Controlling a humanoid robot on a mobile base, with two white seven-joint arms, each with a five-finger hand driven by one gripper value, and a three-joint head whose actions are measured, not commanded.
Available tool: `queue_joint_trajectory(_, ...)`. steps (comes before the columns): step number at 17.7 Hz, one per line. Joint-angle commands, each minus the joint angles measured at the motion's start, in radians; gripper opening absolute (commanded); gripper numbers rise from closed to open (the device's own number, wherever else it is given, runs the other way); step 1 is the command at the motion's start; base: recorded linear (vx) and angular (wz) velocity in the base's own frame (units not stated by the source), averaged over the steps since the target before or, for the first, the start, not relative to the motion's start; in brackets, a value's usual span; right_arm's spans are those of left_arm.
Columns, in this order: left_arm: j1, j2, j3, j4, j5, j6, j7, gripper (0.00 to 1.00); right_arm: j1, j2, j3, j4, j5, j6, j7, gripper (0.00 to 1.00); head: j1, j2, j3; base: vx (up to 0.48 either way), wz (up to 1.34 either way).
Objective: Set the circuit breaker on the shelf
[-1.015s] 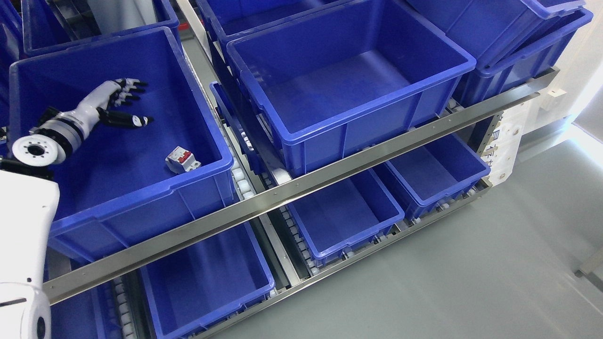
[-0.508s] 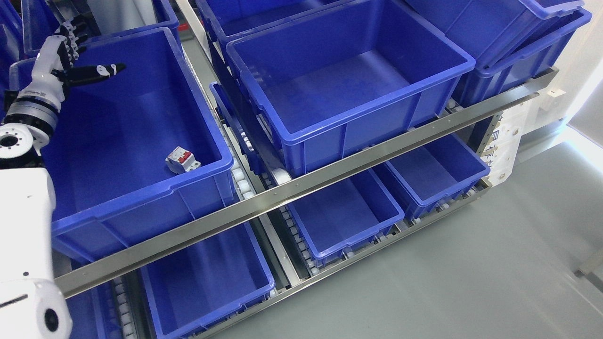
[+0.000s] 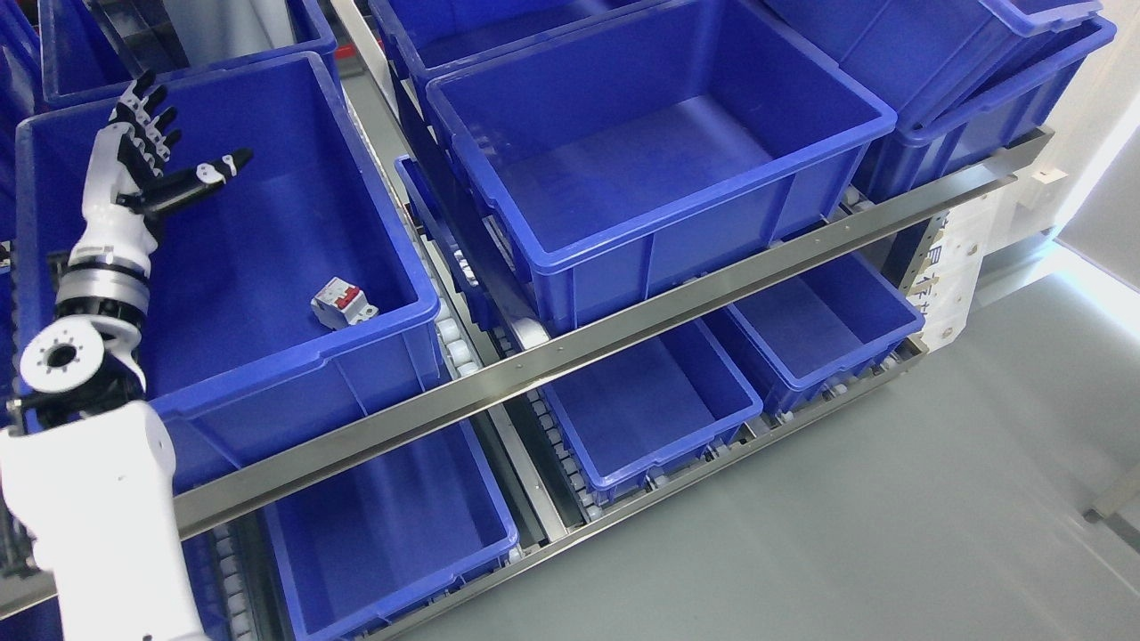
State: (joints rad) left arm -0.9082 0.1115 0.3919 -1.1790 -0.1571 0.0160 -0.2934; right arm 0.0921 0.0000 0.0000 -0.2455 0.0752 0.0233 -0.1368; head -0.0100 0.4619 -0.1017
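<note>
Item: circuit breaker (image 3: 344, 304), lay in the near right corner of the left bin (image 3: 267, 223) on the shelf (image 3: 570, 343). Left hand (image 3: 142, 151): fingers spread, empty, raised well apart. Step judged: placement complete. Your next move called for withdrawing the arm clear.

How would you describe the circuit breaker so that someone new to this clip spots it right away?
Find the large blue bin at the left of the upper shelf level, the one the left robot hand hangs over, open. The circuit breaker lies on its floor near the front right corner: a small grey-white block with red switches, the only item in that bin.
</note>
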Motion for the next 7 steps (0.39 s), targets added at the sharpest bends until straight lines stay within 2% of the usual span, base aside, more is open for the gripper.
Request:
queue_joint_trajectory(1, 0.175, -0.094, 0.039, -0.467, 0.019, -0.008, -0.001, 1.0, 0.0, -0.017, 0.02, 0.0, 0.0, 0.055, 0.0, 1.0, 0.0, 0.0, 0.0, -0.005, -0.02)
queue_joint_trajectory(7, 0.192, -0.094, 0.033, -0.478, 0.019, -0.008, -0.001, 1.0, 0.0, -0.017, 0.02, 0.0, 0.0, 0.055, 0.0, 1.0, 0.0, 0.0, 0.0, 0.001, 0.0)
